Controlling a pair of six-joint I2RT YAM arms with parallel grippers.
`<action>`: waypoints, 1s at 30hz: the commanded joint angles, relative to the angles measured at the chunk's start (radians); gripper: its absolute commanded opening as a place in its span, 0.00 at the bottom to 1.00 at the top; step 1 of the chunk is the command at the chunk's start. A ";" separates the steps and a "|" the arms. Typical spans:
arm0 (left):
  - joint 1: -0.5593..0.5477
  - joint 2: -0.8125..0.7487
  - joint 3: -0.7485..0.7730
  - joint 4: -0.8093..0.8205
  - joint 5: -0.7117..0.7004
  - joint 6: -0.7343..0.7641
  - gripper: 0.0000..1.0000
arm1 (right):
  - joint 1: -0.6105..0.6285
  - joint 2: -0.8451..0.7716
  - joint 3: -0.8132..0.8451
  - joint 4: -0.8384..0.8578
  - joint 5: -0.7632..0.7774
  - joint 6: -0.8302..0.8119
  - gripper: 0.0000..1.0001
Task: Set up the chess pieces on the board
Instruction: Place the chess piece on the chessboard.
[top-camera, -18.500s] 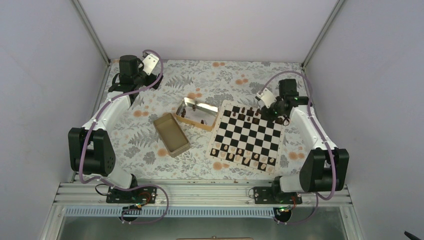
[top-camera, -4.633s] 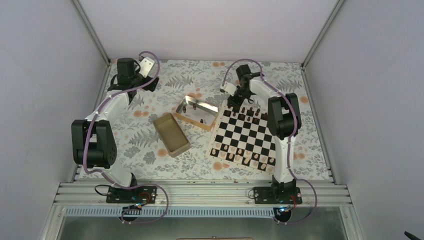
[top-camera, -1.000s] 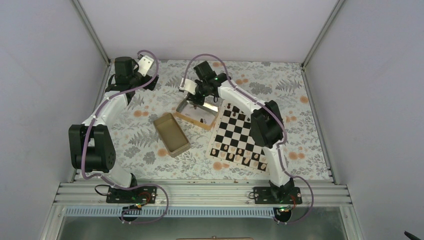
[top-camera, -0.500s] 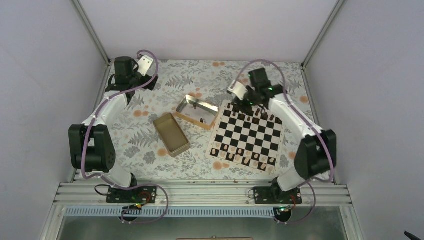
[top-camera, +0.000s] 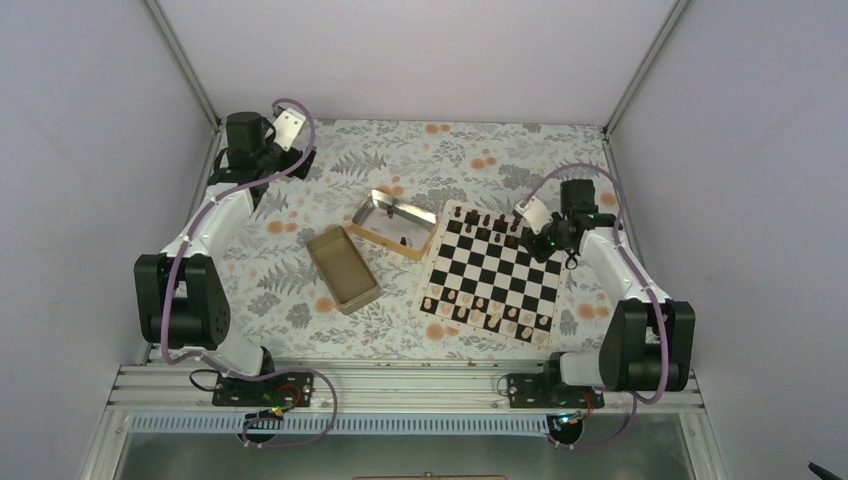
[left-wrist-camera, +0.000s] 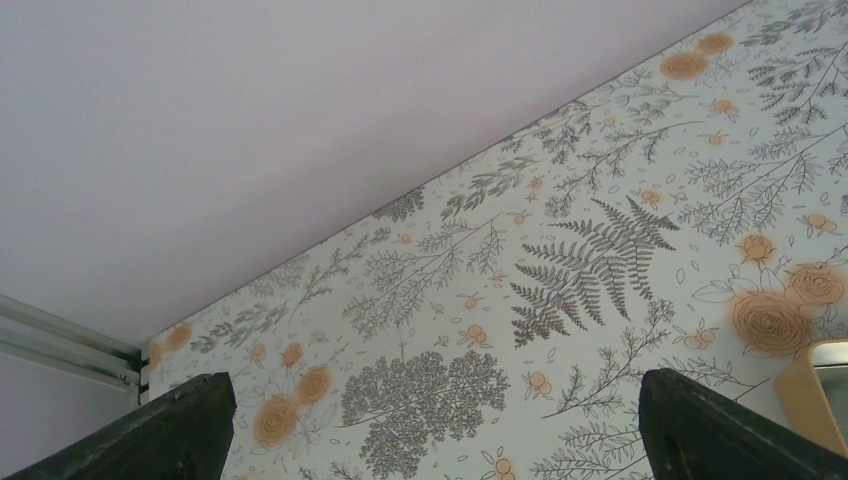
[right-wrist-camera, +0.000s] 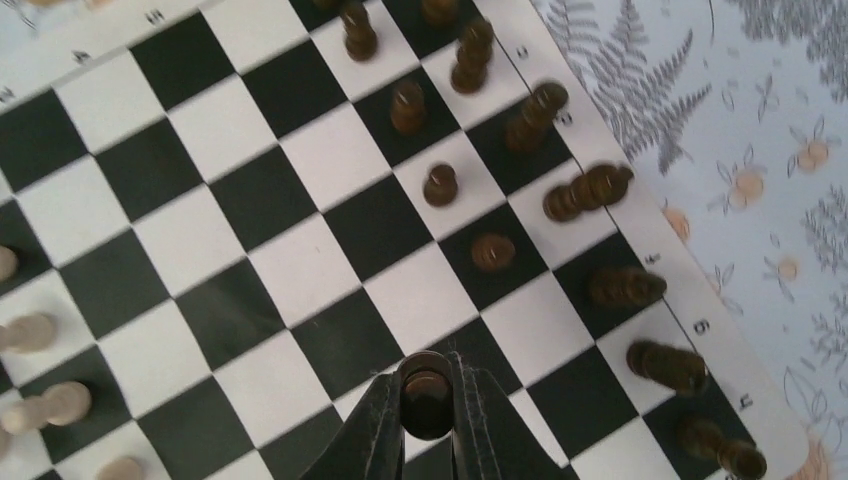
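Well left of the square black-and-white chessboard (top-camera: 495, 270) with light wooden border, the left gripper (left-wrist-camera: 432, 400) held its fingers spread above open floral cloth (left-wrist-camera: 600, 250). Near the board's far right edge, the right gripper (right-wrist-camera: 428, 412) pinched 1 small dark brown wooden chess piece (right-wrist-camera: 427, 388).

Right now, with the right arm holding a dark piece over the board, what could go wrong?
1. The dark piece appears pinched near its top in the right arm's jaws, so it may tilt or topple on release.
2. Neighbours stand close on the board: lowering could knock the dark pawn or the back-row piece beside it.
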 joint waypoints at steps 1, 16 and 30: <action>0.001 -0.034 0.016 0.009 0.018 -0.019 1.00 | -0.063 0.003 -0.053 0.061 -0.033 -0.053 0.12; -0.002 -0.020 0.017 0.010 0.012 -0.017 1.00 | -0.149 0.174 -0.071 0.195 -0.077 -0.086 0.12; -0.005 -0.006 0.024 0.008 0.003 -0.013 1.00 | -0.163 0.297 -0.037 0.252 -0.081 -0.085 0.13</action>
